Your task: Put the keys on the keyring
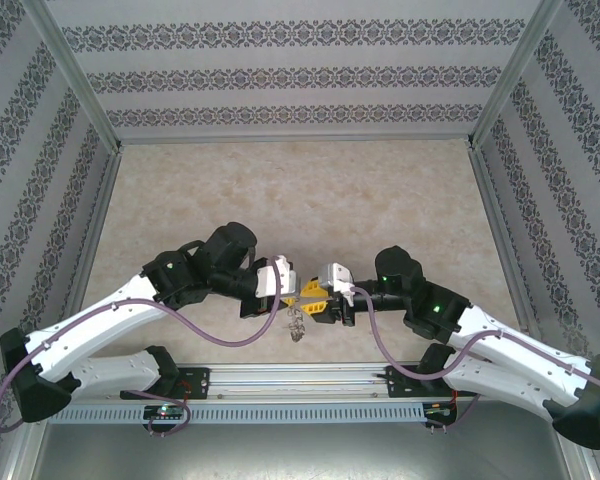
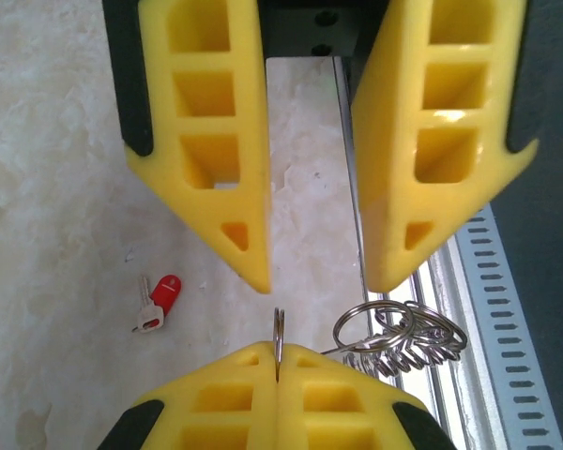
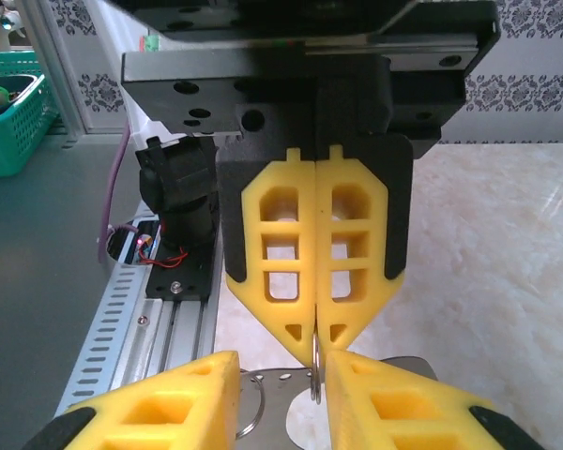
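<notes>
Left fingers (image 2: 216,398) clamp shut on the keyring (image 2: 396,337), steadying it for the part-open, empty right fingers (image 2: 216,141); the key (image 2: 159,298) lies on the tabletop (image 2: 56,187).

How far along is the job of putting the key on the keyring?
Done: the left fingers are shut on the keyring. In hand: the open right fingers face it. Left: the red key lies on the table, not yet threaded.

The left gripper (image 3: 316,330) faces the camera, its yellow jaws pressed together on the thin, edge-on keyring (image 3: 315,375). The right gripper (image 3: 283,375) holds its jaws parted either side of that ring. A green basket (image 3: 14,122) stands off the table.
</notes>
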Motion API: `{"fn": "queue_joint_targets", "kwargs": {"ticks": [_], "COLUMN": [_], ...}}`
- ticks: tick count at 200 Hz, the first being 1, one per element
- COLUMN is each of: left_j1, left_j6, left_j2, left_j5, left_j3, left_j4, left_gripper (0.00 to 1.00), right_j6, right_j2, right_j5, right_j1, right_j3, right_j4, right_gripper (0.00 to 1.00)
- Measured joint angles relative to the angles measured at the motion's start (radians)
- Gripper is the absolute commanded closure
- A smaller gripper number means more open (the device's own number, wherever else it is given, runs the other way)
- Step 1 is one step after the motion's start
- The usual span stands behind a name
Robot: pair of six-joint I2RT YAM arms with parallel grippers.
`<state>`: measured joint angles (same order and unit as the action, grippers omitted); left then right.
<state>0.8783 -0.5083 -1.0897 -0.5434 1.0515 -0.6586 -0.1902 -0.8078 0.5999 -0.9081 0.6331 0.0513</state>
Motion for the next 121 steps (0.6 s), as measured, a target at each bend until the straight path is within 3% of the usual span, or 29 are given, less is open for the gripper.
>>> {"fn": "queue_joint_targets", "kwargs": {"ticks": [84,109,121], "left_j1": [0.019,0.019,0.019], "left_j6": [-0.012,-0.012,-0.012], "left_j2": [-0.019,-0.024,-0.024], "left_j5": [0.012,0.024,0.027], "left_j3": [0.024,0.024,0.024], "left_j4": [-0.001,-0.008,-0.013], "left_gripper": [1.0,1.0,1.0], "right_j6": [-0.001,-0.005,-0.008], "right_j2": [-0.057,-0.057,-0.057], "right_j5": [-0.043,-0.06,-0.066], "right_j1": [0.0,-0.003,-0.005], "right_j3": [0.026,0.026,0.026], "right_j4": [0.038,0.049,0.055], "right_gripper": [0.74,0.97,1.0]}}
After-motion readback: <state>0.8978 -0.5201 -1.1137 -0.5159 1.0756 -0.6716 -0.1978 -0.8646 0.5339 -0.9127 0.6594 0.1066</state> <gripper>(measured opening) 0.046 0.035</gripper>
